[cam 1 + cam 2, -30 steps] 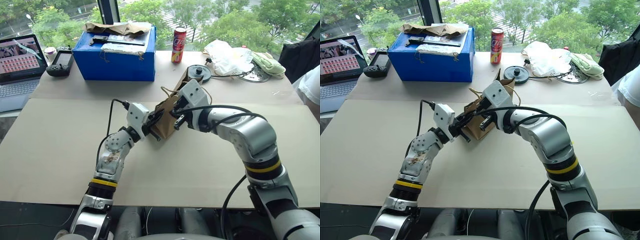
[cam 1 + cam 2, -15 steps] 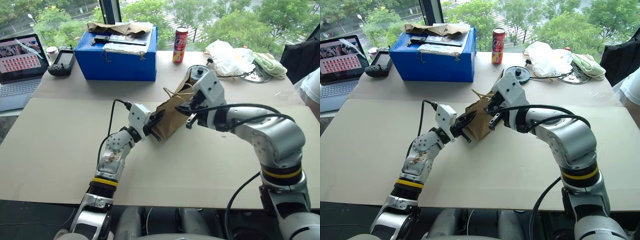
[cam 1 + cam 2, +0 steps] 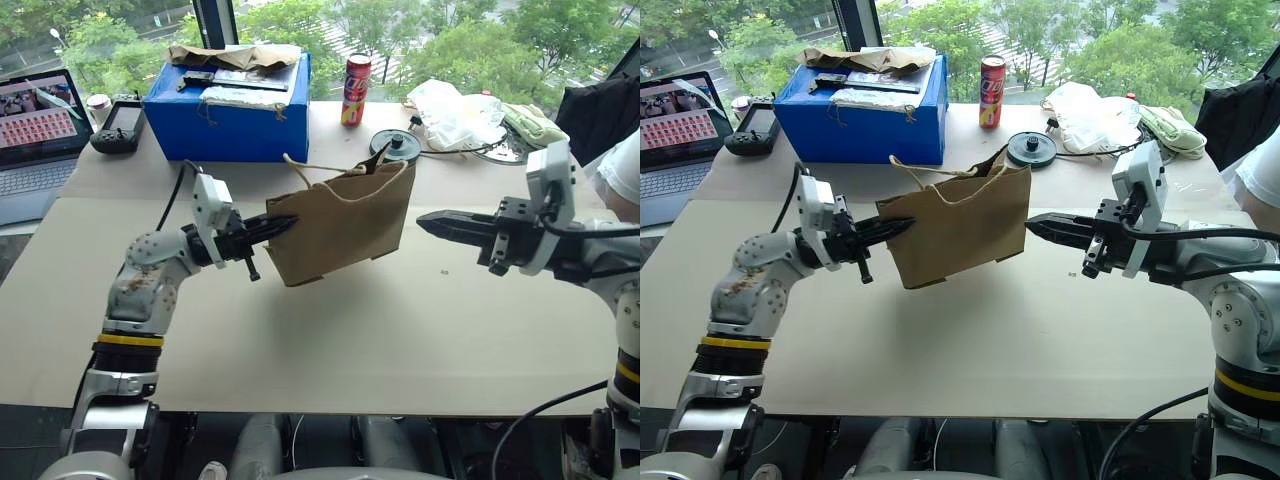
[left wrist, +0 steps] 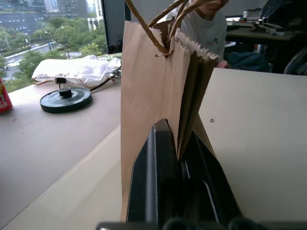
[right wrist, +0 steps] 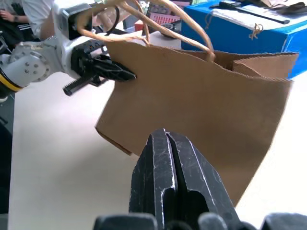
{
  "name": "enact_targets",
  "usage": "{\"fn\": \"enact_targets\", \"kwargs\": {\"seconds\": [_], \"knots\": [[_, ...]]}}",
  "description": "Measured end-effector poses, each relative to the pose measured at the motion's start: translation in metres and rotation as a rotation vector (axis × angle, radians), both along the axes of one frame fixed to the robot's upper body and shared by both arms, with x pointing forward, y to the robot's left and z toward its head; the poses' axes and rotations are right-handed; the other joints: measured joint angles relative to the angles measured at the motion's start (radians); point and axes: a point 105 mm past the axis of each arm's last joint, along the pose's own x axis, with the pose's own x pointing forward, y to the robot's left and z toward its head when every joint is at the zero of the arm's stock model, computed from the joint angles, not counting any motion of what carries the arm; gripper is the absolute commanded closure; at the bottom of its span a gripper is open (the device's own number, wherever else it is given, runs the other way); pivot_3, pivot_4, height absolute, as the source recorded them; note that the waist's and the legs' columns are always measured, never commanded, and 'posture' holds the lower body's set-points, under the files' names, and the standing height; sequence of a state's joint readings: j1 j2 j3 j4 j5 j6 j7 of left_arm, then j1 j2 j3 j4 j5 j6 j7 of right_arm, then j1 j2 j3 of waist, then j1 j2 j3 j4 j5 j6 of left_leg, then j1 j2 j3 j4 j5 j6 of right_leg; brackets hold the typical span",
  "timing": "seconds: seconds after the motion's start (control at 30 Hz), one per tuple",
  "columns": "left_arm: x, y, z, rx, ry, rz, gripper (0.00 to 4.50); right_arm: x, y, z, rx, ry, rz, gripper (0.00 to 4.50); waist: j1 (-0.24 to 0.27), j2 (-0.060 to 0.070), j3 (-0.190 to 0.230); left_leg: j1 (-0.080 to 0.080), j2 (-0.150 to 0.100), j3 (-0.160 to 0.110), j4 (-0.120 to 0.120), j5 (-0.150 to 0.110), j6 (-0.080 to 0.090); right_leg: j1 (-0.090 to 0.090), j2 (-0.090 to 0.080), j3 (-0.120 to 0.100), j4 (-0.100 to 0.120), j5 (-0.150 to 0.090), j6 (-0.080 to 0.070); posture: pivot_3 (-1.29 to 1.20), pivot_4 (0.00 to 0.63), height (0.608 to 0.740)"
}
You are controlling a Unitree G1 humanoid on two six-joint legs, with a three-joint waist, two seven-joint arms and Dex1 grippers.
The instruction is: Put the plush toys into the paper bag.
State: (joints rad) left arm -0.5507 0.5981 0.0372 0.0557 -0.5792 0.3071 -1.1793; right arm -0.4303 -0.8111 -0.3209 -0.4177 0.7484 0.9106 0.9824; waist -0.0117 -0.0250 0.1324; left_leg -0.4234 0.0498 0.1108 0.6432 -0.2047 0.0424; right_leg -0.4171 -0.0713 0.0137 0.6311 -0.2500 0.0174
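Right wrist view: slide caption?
Left gripper pinches the paper bag edge, lifting it; shut right gripper faces it.

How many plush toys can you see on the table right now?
0. No plush toy shows on the table; any could be hidden inside the paper bag pinched by the left claw.

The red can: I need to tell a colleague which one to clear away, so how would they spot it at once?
Look to the far strip of the table by the window, just right of the big blue box. The red can stands upright there, alone, behind the round black disc. It is the only tall red cylinder on the table.
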Motion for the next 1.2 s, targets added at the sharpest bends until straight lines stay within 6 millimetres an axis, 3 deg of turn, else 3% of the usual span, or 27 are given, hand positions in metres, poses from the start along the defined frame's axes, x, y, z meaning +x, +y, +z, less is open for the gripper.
{"fn": "enact_targets", "kwargs": {"seconds": [0.17,0.4,0.63,0.93,1.03,1.2], "knots": [[-0.013,0.000,0.007,0.036,0.033,-0.149,4.45,-0.001,-0.008,-0.004,0.004,0.015,0.022,4.50,0.008,0.000,0.000,0.000,-0.001,0.001,0.000,0.000,0.000,0.000,-0.001,0.000,-0.001,0.000,0.000,0.00,0.150,0.739],[-0.019,-0.010,-0.004,0.069,0.031,-0.247,4.45,0.001,-0.020,-0.008,-0.009,0.027,0.006,4.50,0.012,0.000,0.000,0.000,-0.001,0.001,0.000,0.000,0.000,0.000,0.001,0.000,0.000,0.000,0.000,0.00,0.150,0.739],[-0.025,-0.013,-0.035,0.144,-0.017,-0.286,4.45,0.001,-0.029,-0.017,-0.054,0.062,-0.009,4.50,0.013,0.000,0.000,0.000,-0.001,0.001,0.001,0.000,0.000,0.000,0.001,0.001,0.000,0.000,0.000,0.00,0.150,0.739],[-0.023,-0.004,-0.051,0.213,-0.075,-0.294,4.45,0.002,-0.032,-0.022,-0.080,0.083,0.000,4.50,0.017,0.000,0.000,0.000,-0.001,0.001,0.001,0.000,0.000,0.000,0.000,0.001,0.000,0.000,0.000,0.00,0.150,0.739],[-0.022,-0.002,-0.054,0.227,-0.068,-0.293,3.71,0.000,-0.032,-0.022,-0.089,0.083,0.010,4.50,0.018,0.000,0.000,0.000,0.000,0.001,0.001,0.000,0.000,0.000,0.000,0.000,0.000,0.000,0.000,0.00,0.150,0.739],[-0.021,-0.001,-0.063,0.256,-0.037,-0.290,1.99,-0.001,-0.032,-0.027,-0.104,0.092,0.019,4.50,0.020,0.000,0.000,0.000,0.000,0.001,0.001,0.000,0.000,0.000,0.000,0.000,0.000,0.000,0.000,0.00,0.150,0.739]]}}
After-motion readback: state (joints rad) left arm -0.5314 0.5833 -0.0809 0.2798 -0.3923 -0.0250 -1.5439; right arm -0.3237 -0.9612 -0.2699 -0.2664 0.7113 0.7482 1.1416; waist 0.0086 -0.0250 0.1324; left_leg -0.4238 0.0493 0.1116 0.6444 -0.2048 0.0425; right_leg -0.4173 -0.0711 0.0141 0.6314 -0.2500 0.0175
